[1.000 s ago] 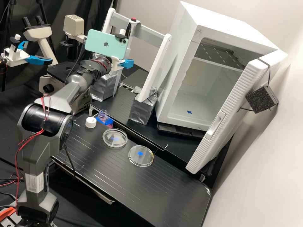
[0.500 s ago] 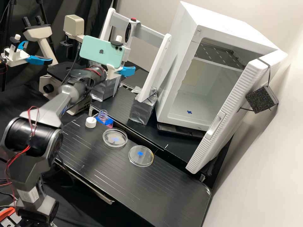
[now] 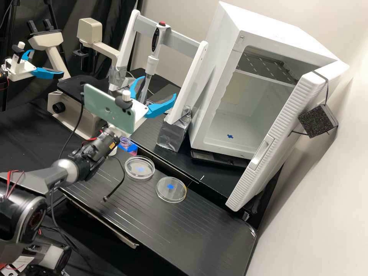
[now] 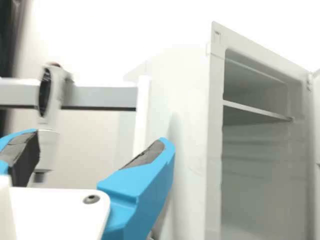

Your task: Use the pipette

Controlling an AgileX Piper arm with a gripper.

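Got one pipette upright on the rack's crossbar, tip hidden behind the spread, released claw, plus two petri dishes and one bottle, partly blocked.

Your gripper: smooth blue plastic fingers, rough dark pads. Just behind fingers: glossy phone back. Ahead of you: smooth plastic pipette; crinkled, shiny silver tape on rack foot. Below gripper: glossy, clear petri dishes, grooved, satin-black benchtop. Well apart: matt, rumpled black cloth.
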